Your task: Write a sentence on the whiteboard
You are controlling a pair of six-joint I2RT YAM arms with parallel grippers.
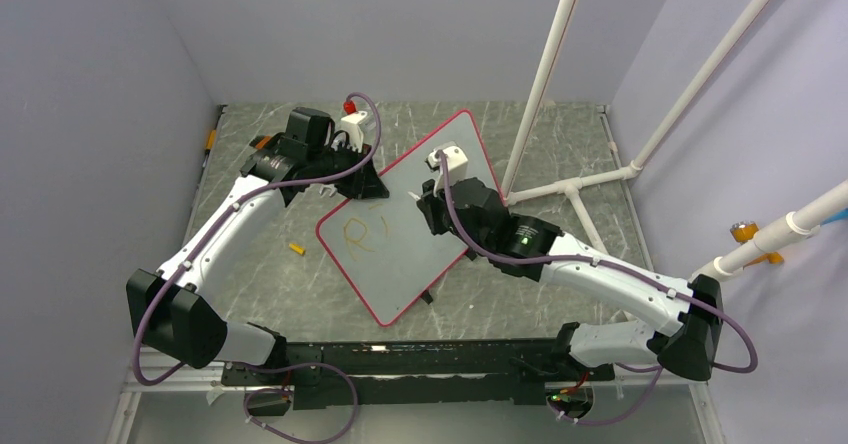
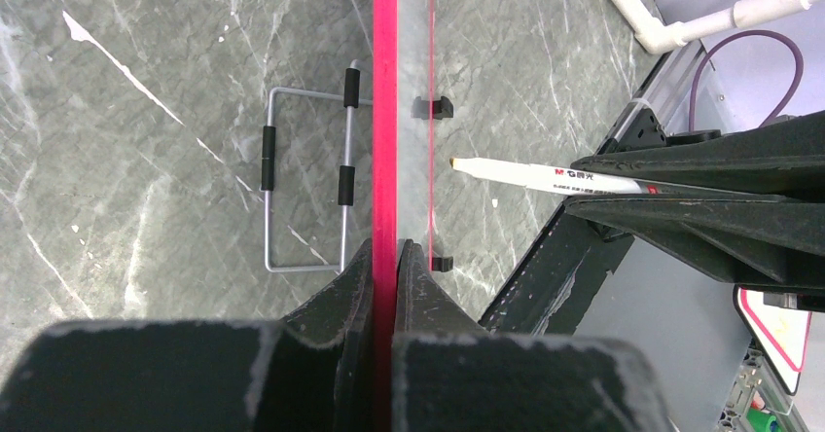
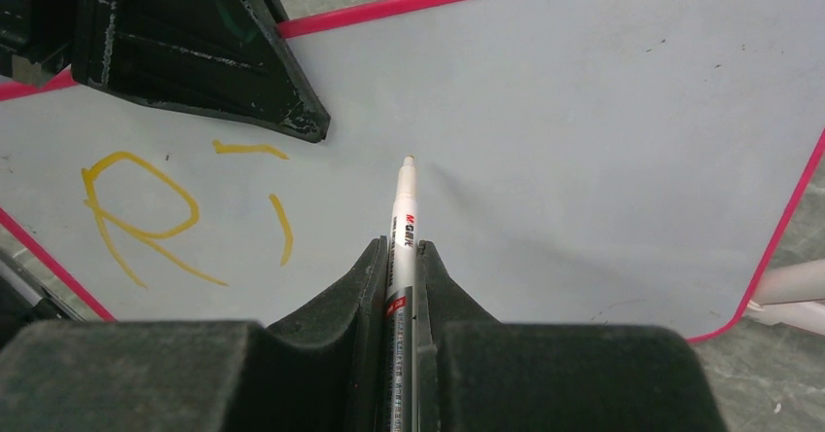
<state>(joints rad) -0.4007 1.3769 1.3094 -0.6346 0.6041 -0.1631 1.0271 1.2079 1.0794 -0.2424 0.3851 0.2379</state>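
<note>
Of the sentence (image 3: 146,208), only an orange "R" and "i" so far, low on the left of the whiteboard (image 3: 584,111) set askew mid-table. Just right of those strokes, pointing away across the board: marker (image 3: 406,208), pinched tight in the right gripper (image 3: 400,249); tip contact unclear. Opposite, left gripper (image 2: 386,257) clamped shut on the whiteboard's edge.

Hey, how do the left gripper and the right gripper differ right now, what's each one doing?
The left gripper is shut on the whiteboard's red rim; the right gripper is shut on a marker. The left one sits at the board's edge; the right one is over its face, beside the yellow letters. Both are black and closed on something.
</note>
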